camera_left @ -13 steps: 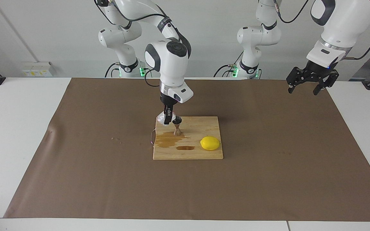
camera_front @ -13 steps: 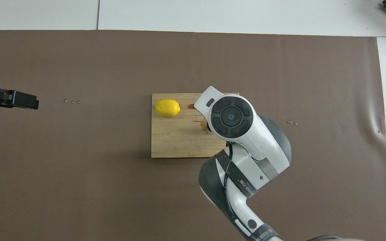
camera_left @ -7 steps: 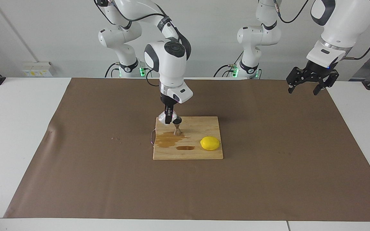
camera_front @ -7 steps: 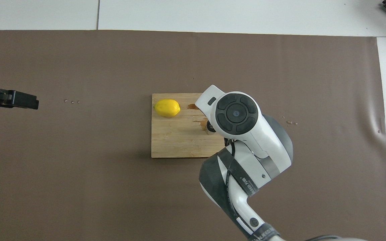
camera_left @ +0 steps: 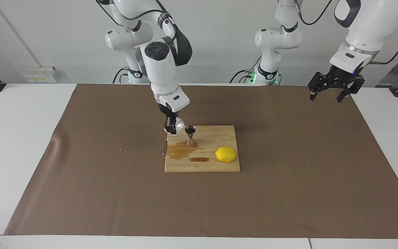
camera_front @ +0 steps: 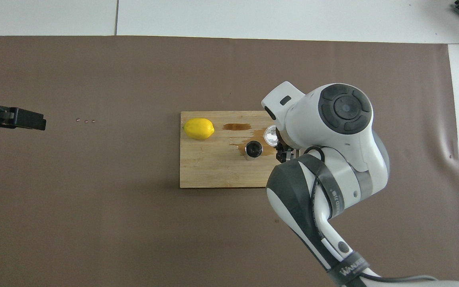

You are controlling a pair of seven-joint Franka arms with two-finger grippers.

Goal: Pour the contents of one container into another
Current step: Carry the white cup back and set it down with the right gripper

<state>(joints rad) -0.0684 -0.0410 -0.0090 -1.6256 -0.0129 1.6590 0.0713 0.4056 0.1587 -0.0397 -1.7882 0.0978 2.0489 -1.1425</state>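
Observation:
The steel jigger (camera_left: 190,135) (camera_front: 254,149) stands upright on the wooden board (camera_left: 219,166) (camera_front: 205,171), next to brown spill stains (camera_left: 180,151). My right gripper (camera_left: 171,128) is shut on the small clear glass cup (camera_left: 178,123) (camera_front: 271,135). It holds the cup in the air just beside the jigger, over the board's edge toward the right arm's end. From overhead the cup's round mouth faces up. My left gripper (camera_left: 330,91) (camera_front: 30,119) waits open and empty, high over the left arm's end of the mat.
A yellow lemon (camera_left: 226,154) (camera_front: 199,128) lies on the board, toward the left arm's end and farther from the robots than the jigger. A brown mat (camera_left: 288,193) covers the table. Small crumbs (camera_front: 85,120) lie on the mat.
My right gripper has swung the cup from over the jigger toward the right arm's end, and the wrist has turned back. The jigger now shows from overhead. The left arm has not moved.

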